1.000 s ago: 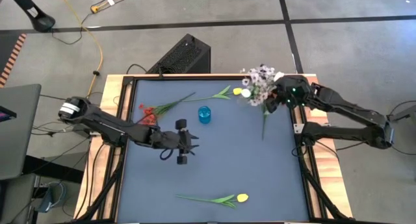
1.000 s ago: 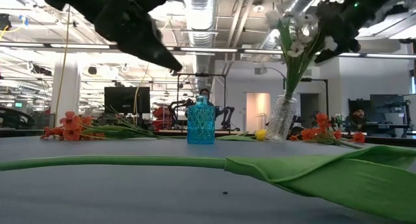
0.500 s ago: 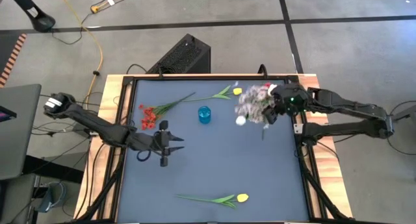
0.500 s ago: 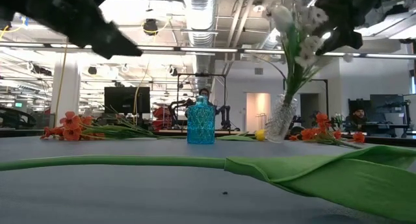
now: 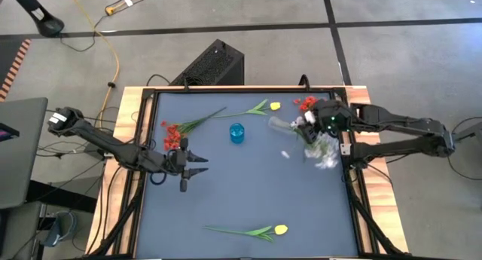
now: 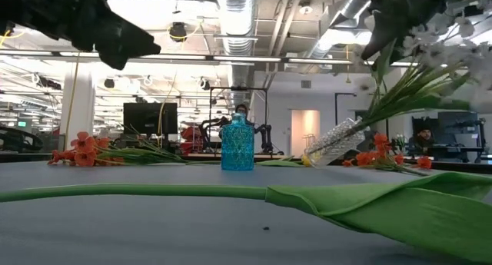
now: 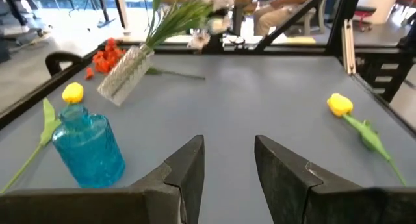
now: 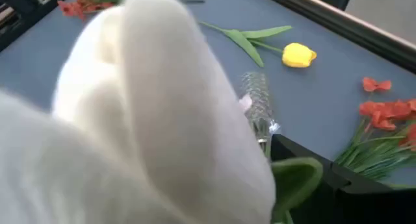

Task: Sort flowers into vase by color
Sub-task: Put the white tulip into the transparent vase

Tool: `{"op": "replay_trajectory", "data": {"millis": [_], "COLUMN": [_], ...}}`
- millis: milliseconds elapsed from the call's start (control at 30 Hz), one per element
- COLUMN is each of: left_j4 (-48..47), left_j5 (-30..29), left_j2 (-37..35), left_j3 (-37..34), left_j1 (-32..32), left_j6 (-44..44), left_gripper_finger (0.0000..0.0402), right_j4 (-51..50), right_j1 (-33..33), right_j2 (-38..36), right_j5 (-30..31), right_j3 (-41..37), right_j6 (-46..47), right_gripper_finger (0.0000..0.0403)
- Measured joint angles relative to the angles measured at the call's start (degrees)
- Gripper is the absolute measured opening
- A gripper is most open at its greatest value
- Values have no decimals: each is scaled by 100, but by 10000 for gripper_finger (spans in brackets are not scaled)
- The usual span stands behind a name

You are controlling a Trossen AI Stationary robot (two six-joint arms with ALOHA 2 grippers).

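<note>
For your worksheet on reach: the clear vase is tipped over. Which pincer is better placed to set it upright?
The right pincer: it sits beside the tilted clear vase, part open against the white bouquet stemmed in it. The left pincer, open, hovers across the table near the red flowers.

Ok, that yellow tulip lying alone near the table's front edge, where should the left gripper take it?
Take the yellow tulip by its bare stem, away from the leaves, left gripper coming straight down, jaws across the stem: it lies flat.

Right gripper (image 5: 316,124) far right, open beside white blossoms (image 5: 324,151); blue vase (image 5: 237,133) centre; left gripper (image 5: 192,164) open.
</note>
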Motion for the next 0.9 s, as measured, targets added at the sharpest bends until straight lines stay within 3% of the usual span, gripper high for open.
{"op": "replay_trajectory", "data": {"millis": [367,600,767,900], "left_j4": [620,1673,1469,58], "left_j5": [-1,385,1187,1668], "left_j2": [52,1030,1957,2530], "left_j3": [2,42,876,2042], "left_j1": [31,621,1312,1733], "left_j6": [474,645,821,1161], "left_gripper_finger": [125,125,125,125], "right_j4": [13,4,-12,-35], "right_j1": [-218,-198,-165,-177], "right_j2": [8,11,75,371], "right_j5": [-112,-158,-248,-523], "right_j3": [0,0,0,0], "right_j6": [-270,-282,-310,-736], "right_gripper_finger": [249,249,249,249]}}
